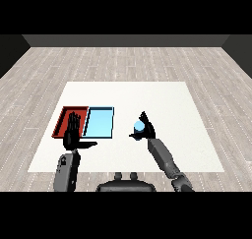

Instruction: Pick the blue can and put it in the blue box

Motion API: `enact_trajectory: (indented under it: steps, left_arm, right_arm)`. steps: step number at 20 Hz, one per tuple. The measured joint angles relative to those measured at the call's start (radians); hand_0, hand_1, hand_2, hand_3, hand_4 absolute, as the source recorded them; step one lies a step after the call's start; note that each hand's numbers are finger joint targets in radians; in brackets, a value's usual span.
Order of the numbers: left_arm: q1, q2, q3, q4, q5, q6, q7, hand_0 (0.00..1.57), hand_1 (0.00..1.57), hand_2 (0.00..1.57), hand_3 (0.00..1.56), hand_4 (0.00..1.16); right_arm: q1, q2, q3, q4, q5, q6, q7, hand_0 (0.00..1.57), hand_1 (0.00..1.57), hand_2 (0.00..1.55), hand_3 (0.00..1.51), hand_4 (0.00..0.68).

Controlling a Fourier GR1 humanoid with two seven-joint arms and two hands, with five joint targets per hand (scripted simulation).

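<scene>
The blue can [139, 127] stands just right of the table's middle, seen from above as a light blue round top. My right hand [147, 130] is curled round it, thumb across its near side and fingers behind and to its right. The light blue tray [100, 121] lies to the left of the can, a short gap away. My left hand [73, 133] is held flat with straight fingers and the thumb stuck out, over the front part of the red tray [64, 116], and holds nothing.
The red tray touches the light blue tray's left side. Both lie on the left part of the white table [162, 100], whose front edge runs just below my forearms. Grey wooden floor surrounds the table.
</scene>
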Motion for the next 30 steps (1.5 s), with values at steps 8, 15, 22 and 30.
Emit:
enact_trajectory:
  steps: [8, 15, 22, 30]
  left_arm:
    - [-0.01, -0.004, -0.001, 0.011, -0.004, 0.006, -0.003, 0.0, 0.0, 0.0, 0.0, 0.0]
    - [0.013, -0.006, -0.005, -0.01, 0.003, -0.005, -0.012, 0.0, 0.0, 0.0, 0.0, 0.0]
    - [-0.002, -0.018, -0.032, 0.013, -0.01, 0.009, -0.014, 0.0, 0.0, 0.0, 0.0, 0.0]
    - [-0.011, -0.03, -0.082, 0.046, -0.071, 0.026, -0.007, 0.0, 0.0, 0.0, 0.0, 0.0]
  right_arm:
    - [-0.019, 0.0, 0.039, 0.013, -0.033, -0.064, -0.01, 1.34, 1.34, 1.39, 1.33, 0.397]
    - [-0.042, -0.011, 0.048, 0.022, 0.031, -0.155, 0.066, 1.56, 1.56, 1.49, 1.44, 0.678]
    - [-0.024, -0.011, 0.064, -0.038, 0.065, -0.193, 0.086, 1.51, 1.51, 1.46, 1.41, 0.655]
    - [-0.008, -0.033, 0.049, -0.185, 0.125, -0.188, 0.124, 1.49, 1.49, 1.46, 1.41, 0.652]
